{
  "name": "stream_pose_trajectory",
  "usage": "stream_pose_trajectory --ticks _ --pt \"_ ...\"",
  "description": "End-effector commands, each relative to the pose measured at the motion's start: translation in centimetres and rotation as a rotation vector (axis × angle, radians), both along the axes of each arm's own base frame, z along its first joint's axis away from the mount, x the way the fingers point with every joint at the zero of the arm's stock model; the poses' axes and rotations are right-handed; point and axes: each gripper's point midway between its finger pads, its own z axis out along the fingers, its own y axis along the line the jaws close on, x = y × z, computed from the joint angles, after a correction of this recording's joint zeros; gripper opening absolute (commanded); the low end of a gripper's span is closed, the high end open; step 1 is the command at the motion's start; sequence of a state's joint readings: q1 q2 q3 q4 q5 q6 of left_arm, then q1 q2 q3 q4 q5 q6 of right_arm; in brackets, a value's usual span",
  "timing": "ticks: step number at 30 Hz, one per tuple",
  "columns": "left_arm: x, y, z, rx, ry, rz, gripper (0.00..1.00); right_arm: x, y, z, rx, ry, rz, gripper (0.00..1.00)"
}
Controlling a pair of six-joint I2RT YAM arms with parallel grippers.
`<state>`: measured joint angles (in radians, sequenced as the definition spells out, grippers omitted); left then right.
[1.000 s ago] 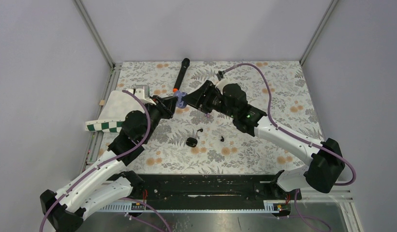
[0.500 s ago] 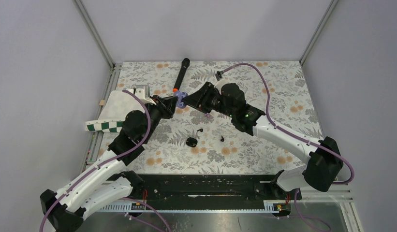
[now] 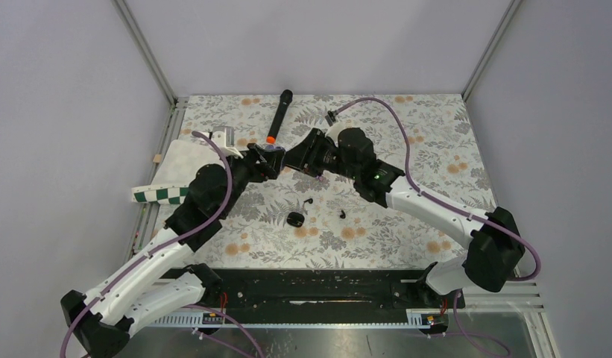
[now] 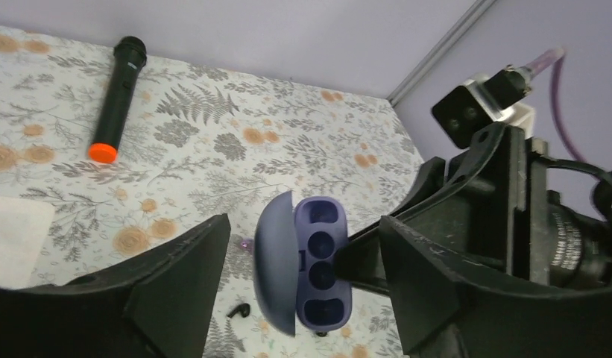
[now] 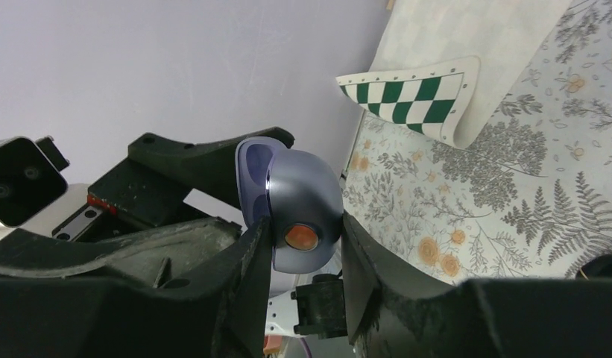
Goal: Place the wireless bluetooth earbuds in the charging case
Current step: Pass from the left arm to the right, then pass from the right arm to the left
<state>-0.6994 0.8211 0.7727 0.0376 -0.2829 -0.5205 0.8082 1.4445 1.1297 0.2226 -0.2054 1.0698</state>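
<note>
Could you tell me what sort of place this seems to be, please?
Probably a robotics lab test cell: left arm and right arm bolted to one rail, aluminium framing around plain walls, and a microphone as prop on the floral table.

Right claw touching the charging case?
Touching. Right wrist view: the right claw clamps the charging case from both sides, no gap showing.

- We count two robot arms: the left arm (image 3: 146, 261) and the right arm (image 3: 437, 212).
- We count one blue-purple charging case (image 4: 303, 276).
- We count two black earbuds: a left earbud (image 3: 308, 201) and a right earbud (image 3: 342, 214).
- We count one small black rounded object (image 3: 294, 218).
- We count one black microphone (image 3: 278, 117).
- We count one green-and-white checkered mat (image 3: 159, 195).
</note>
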Motion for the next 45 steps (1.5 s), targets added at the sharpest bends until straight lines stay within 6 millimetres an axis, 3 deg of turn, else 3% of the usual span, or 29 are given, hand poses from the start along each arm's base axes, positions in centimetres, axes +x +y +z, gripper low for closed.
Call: stream_pose_trajectory --ticks 1,6,12,17,23,26,33,39,45 --pt "-1.2 -0.1 3.6 0.001 -0.019 -0.047 0.83 -0.4 0.2 4.5 0.104 -0.111 0.13 0.04" --pt "-2.6 0.3 4.6 0.144 0.054 -0.157 0.98 -1.5 -0.8 4.3 0.08 -0.145 0.274 0.03" --pt "-3.7 0.9 5.2 0.098 0.158 -0.294 0.99 -2.3 -1.9 4.5 0.104 -0.168 0.379 0.03" --pt "-5.4 -1.1 4.7 0.002 0.242 -0.557 0.99 -2.9 -2.5 5.0 0.108 -0.194 0.444 0.04" --pt "-6.3 -2.8 4.0 -0.104 0.26 -0.684 0.86 -2.9 -2.7 5.0 0.101 -0.201 0.441 0.04" --pt "-6.1 -2.8 3.5 -0.117 0.266 -0.67 0.81 -2.8 -2.7 5.1 0.102 -0.203 0.437 0.04" --pt "-6.6 -2.9 4.4 -0.178 0.224 -0.688 0.78 -2.4 -2.5 4.9 0.102 -0.193 0.428 0.04" --pt "-6.2 -2.1 4.6 -0.202 0.204 -0.665 0.63 -2.4 -2.5 5.1 0.106 -0.197 0.43 0.03" --pt "-5.9 -2.2 3.9 -0.214 0.22 -0.665 0.58 -2.5 -2.4 5.4 0.115 -0.198 0.435 0.03"
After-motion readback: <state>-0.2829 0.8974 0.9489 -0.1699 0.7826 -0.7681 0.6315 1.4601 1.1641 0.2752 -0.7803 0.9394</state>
